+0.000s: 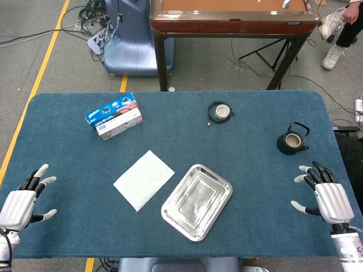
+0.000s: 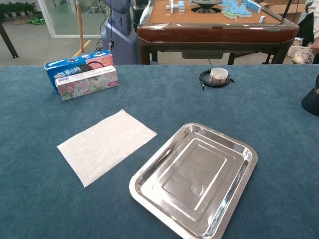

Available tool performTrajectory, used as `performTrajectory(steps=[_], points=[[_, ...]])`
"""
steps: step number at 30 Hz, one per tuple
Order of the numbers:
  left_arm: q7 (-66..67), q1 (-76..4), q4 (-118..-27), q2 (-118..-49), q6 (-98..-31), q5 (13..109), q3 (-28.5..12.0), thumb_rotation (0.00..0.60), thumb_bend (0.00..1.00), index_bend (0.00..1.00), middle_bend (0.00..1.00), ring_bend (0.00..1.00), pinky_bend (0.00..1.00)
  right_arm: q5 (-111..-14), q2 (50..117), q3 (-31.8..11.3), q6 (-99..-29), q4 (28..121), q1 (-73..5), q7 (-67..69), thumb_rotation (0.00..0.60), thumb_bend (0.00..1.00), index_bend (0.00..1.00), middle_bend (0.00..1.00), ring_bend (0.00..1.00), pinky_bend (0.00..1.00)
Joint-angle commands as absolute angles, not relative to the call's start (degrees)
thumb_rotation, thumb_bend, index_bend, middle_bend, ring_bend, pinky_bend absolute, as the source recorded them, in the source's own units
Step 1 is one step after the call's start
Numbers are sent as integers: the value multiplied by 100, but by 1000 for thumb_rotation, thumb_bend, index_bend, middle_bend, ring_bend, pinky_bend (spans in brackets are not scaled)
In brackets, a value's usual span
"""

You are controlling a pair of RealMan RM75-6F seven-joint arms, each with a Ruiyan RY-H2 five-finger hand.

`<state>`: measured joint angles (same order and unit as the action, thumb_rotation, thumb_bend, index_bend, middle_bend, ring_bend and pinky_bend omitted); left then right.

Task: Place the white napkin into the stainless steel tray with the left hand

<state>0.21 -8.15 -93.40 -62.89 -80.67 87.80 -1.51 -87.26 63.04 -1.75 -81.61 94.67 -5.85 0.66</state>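
Note:
A white napkin [image 1: 143,179] lies flat on the blue table, also seen in the chest view as the napkin [image 2: 106,144]. Just right of it sits the empty stainless steel tray [image 1: 169,214], its rim [image 2: 138,177] close to the napkin's corner. My left hand [image 1: 20,202] hovers at the table's near left edge, fingers spread, holding nothing, well left of the napkin. My right hand [image 1: 325,195] is at the near right edge, fingers apart and empty. Neither hand shows in the chest view.
A blue cookie box [image 1: 114,115] stands at the back left. A coiled black cable [image 1: 220,111] lies at the back middle. A small black teapot [image 1: 292,139] sits at the right, just beyond my right hand. A brown table [image 1: 232,14] stands behind.

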Motion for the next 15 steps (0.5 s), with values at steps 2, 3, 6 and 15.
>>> performTrajectory(steps=[2, 3, 6, 15], points=[[129, -937, -9453, -6268, -8030, 8962, -153, 600, 11, 253, 37, 0, 199, -8851, 6193, -102, -8019, 9472, -654, 145, 600, 38, 403, 234, 79, 116], [165, -982, -9487, -6274, -7990, 9016, -144, 600, 11, 256, 36, 0, 196, -8860, 6157, -95, -7991, 9479, -669, 161, 600, 38, 403, 234, 78, 116], [82, -1135, -9567, -6319, -7784, 9099, -120, 600, 11, 267, 32, 0, 191, -8812, 6142, -127, -8013, 9469, -668, -10, 600, 38, 405, 234, 79, 116], [-409, -1662, -9406, -6618, -7169, 9304, -108, 600, 11, 331, 31, 0, 179, -8760, 5958, -162, -8080, 9598, -635, 24, 600, 38, 410, 243, 83, 116]])
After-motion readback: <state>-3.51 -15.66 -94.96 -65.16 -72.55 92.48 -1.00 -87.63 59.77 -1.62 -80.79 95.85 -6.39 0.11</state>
